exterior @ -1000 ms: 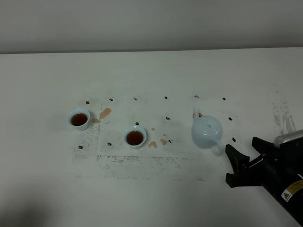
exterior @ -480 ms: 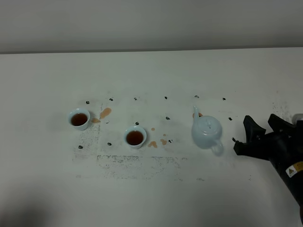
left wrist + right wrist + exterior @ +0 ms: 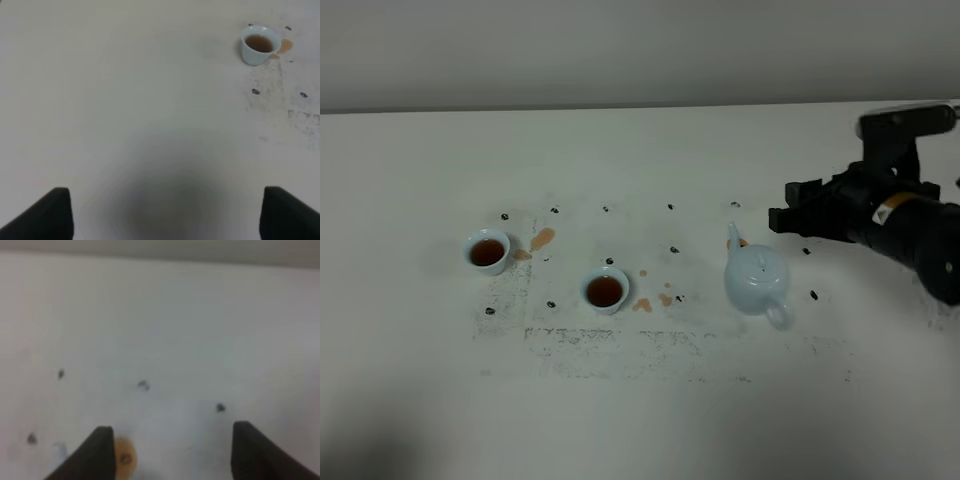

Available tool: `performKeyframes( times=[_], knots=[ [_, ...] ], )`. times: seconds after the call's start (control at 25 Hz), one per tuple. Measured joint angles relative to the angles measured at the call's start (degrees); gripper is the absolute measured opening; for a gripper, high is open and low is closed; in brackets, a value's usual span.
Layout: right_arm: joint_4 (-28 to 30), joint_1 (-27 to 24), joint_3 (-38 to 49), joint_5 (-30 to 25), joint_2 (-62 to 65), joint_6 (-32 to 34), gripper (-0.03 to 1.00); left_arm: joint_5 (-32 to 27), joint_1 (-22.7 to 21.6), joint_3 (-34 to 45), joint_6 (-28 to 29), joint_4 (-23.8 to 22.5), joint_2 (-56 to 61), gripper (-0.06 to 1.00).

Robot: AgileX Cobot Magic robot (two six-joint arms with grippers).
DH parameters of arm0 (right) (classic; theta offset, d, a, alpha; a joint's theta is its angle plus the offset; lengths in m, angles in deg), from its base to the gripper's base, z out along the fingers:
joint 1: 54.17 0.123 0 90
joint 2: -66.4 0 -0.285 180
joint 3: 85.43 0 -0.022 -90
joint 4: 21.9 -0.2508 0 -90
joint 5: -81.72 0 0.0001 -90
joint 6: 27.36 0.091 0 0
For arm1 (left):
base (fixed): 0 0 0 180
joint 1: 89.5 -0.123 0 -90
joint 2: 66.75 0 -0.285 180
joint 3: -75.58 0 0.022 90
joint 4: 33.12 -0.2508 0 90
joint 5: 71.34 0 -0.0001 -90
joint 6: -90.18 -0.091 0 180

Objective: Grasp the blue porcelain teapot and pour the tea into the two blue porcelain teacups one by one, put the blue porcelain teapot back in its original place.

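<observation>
The blue porcelain teapot (image 3: 757,282) stands upright on the table, right of centre, spout toward the far side and loop handle toward the near side. Two blue porcelain teacups hold brown tea: one at the left (image 3: 487,251), also in the left wrist view (image 3: 258,44), and one nearer the middle (image 3: 605,291). My right gripper (image 3: 787,205) hovers open and empty behind and to the right of the teapot, apart from it. In its wrist view the right gripper (image 3: 172,432) has only bare table between its fingers. My left gripper (image 3: 165,195) is open over bare table, far from the cup.
Small tea spills lie beside the left cup (image 3: 542,239), near the middle cup (image 3: 642,305) and by the spout (image 3: 122,456). Black dot marks and scuffed grey patches cover the white table (image 3: 640,150). A wall runs along the far edge.
My right arm has risen from beside the teapot's handle at the near right and swung toward the far side, now behind the teapot. Teapot and cups have not moved.
</observation>
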Motion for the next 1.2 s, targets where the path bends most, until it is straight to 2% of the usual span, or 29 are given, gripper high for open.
performKeyframes(
  times=[0.16,0.32,0.44,0.6,0.72,0.88,1.0,1.2],
  knots=[
    [3.5,-0.4,-12.6,-24.0,-0.1,0.4,0.49,0.0,0.0,0.0,0.0,0.0,0.0,0.72],
    [4.7,-3.2,-25.0,-43.1,-1.9,0.5,0.49,0.0,0.0,0.0,0.0,0.0,0.0,0.72],
    [4.7,-6.6,-32.5,-55.0,-5.3,0.0,0.49,0.0,0.0,0.0,0.0,0.0,0.0,0.72],
    [4.9,-11.6,-39.2,-67.0,-7.5,-2.9,0.49,0.0,0.0,0.0,0.0,0.0,0.0,0.72],
    [5.2,-14.2,-41.2,-73.4,-6.8,-4.8,0.49,0.0,0.0,0.0,0.0,0.0,0.0,0.72],
    [4.9,-15.1,-39.6,-74.8,-2.6,-6.9,0.49,0.0,0.0,0.0,0.0,0.0,0.0,0.72],
    [3.5,-15.1,-34.4,-74.9,4.8,-7.4,0.49,0.0,0.0,0.0,0.0,0.0,0.0,0.72],
    [2.3,-15.1,-18.7,-75.2,22.8,-7.0,0.49,0.0,0.0,0.0,0.0,0.0,0.0,0.72]
  ],
)
